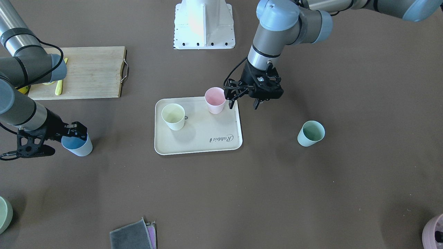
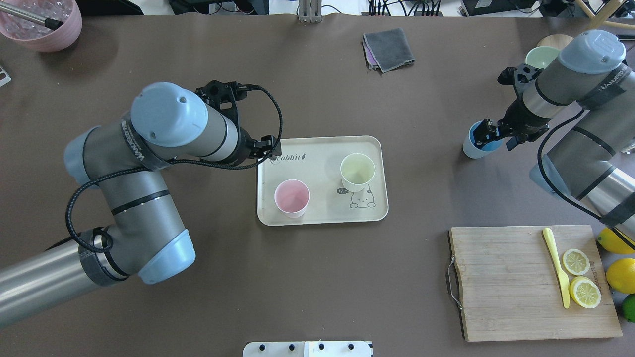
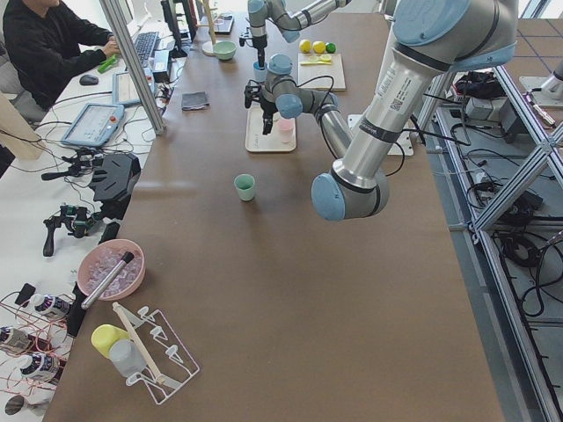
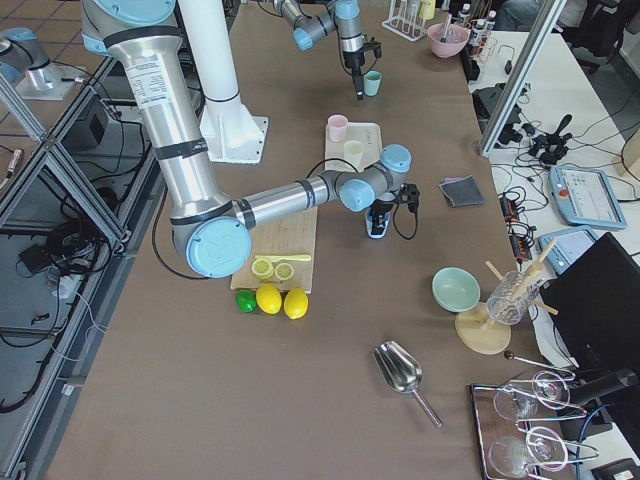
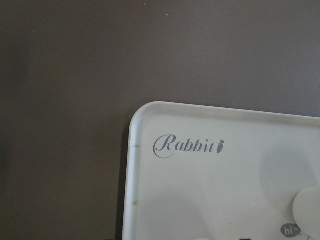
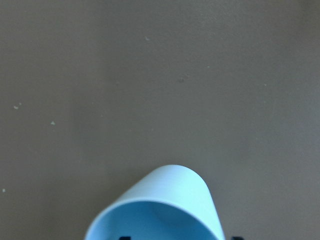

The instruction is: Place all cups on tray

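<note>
While the pink cup [image 1: 215, 100] and yellow cup [image 1: 173, 116] stand on the tray [image 1: 193, 147], my left jaws hang released beside the pink cup. My right jaws straddle the blue cup [image 1: 81, 148] at its rim, and they are still open. The mint cup [image 1: 311, 133] sits off-tray on the counter [image 1: 311, 193].

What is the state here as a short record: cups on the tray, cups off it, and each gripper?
on tray: pink cup, yellow cup, both upright
off tray: mint cup, alone on the table; blue cup, standing at the right gripper
left gripper: open, empty, beside the pink cup
right gripper: open, fingers straddling the blue cup's rim
cups left to place: two
</note>
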Controlling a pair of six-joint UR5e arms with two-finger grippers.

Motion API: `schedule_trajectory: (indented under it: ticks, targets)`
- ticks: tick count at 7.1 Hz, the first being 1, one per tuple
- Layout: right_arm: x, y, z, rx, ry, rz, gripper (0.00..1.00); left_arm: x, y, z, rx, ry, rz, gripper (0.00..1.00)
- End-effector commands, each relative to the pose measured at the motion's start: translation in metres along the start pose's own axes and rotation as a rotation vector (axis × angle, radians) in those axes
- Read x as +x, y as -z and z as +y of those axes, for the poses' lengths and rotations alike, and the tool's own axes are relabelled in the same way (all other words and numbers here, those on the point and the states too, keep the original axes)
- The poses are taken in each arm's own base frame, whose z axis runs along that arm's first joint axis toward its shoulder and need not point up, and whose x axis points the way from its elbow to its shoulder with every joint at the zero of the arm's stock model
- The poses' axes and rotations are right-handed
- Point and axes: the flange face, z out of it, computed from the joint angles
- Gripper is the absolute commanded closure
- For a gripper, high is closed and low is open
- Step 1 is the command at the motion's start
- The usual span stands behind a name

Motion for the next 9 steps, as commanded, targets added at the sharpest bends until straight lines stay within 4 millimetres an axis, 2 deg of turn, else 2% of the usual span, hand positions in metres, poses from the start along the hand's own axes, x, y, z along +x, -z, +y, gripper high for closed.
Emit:
schedule_trajectory:
  ticks: [1, 2, 3, 4, 5, 6, 7, 8, 9]
  targets:
    - [-0.030, 0.023, -0.019, 0.035, 0.015, -0.028, 1.00, -0.028, 0.028, -0.048, -0.013, -0.037, 0.012, 0.15]
    - [-0.039, 0.030, -0.023, 0.045, 0.010, -0.037, 1.00, -0.046, 0.036, -0.063, -0.012, -0.058, 0.008, 0.20]
    - [-0.052, 0.037, -0.027, 0.051, -0.011, -0.043, 1.00, -0.067, 0.038, -0.071, -0.021, -0.065, -0.004, 0.27]
    - [-0.067, 0.054, -0.023, 0.055, -0.010, -0.049, 1.00, -0.083, 0.051, -0.088, -0.016, -0.071, -0.004, 0.29]
    - [-0.107, 0.078, -0.031, 0.045, -0.048, -0.041, 1.00, -0.132, 0.043, -0.095, -0.033, -0.137, -0.054, 0.24]
    - [-0.143, 0.090, -0.036, 0.043, -0.070, -0.043, 1.00, -0.188, 0.043, -0.107, -0.035, -0.257, -0.114, 0.17]
    - [-0.169, 0.092, -0.034, 0.044, -0.082, -0.059, 1.00, -0.232, 0.042, -0.107, -0.049, -0.290, -0.150, 0.11]
    - [-0.200, 0.092, -0.033, 0.059, -0.090, -0.059, 1.00, -0.254, 0.037, -0.100, -0.056, -0.293, -0.158, 0.06]
    - [-0.226, 0.085, -0.033, 0.073, -0.096, -0.047, 1.00, -0.274, 0.022, -0.098, -0.060, -0.278, -0.168, 0.04]
